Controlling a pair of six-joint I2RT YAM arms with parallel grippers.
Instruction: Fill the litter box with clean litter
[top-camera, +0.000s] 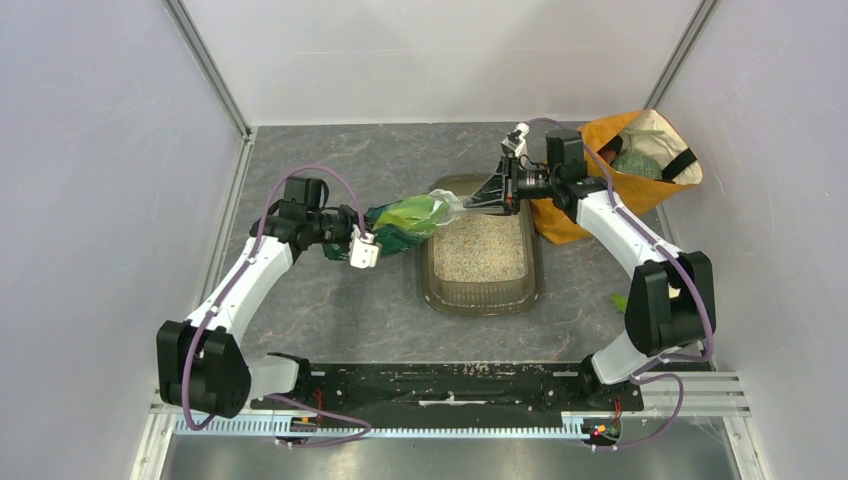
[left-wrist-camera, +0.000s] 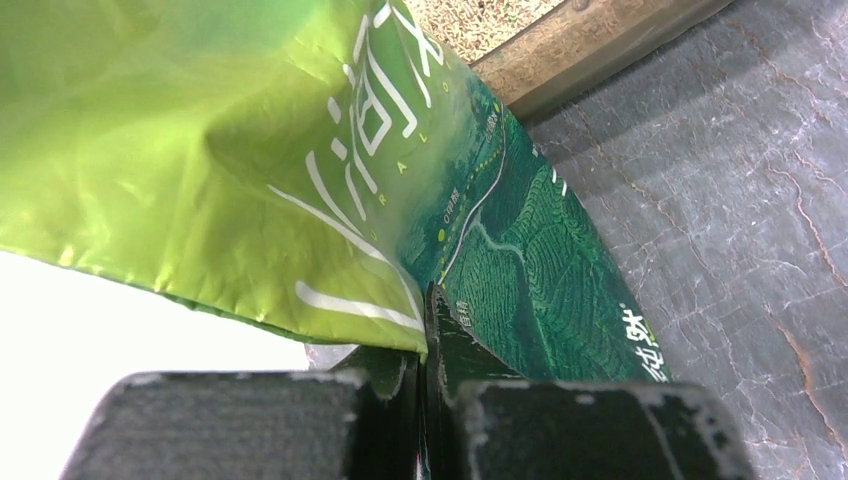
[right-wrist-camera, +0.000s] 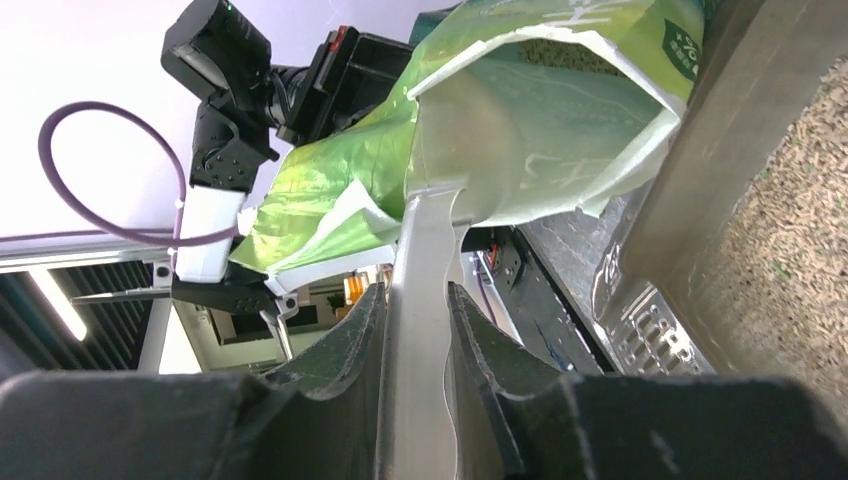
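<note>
The litter box (top-camera: 432, 278) lies mid-table with pale clean litter (top-camera: 482, 248) spread over its floor. A glossy green pouch (top-camera: 408, 222) hangs tilted over the box's far left corner, its open mouth toward the box. My left gripper (top-camera: 368, 236) is shut on the pouch's bottom end; in the left wrist view the jaws (left-wrist-camera: 425, 335) pinch its dark green fold (left-wrist-camera: 520, 260). My right gripper (top-camera: 480, 198) is shut on a scoop's handle at the pouch's mouth (right-wrist-camera: 425, 300). The open mouth (right-wrist-camera: 540, 120) sits beside the box wall (right-wrist-camera: 720, 130), with litter (right-wrist-camera: 800, 230) below.
An orange cloth bag (top-camera: 640, 160) with something green inside stands at the back right, just behind my right arm. A small green scrap (top-camera: 620, 300) lies on the table by the right arm's elbow. Walls close in left, right and back.
</note>
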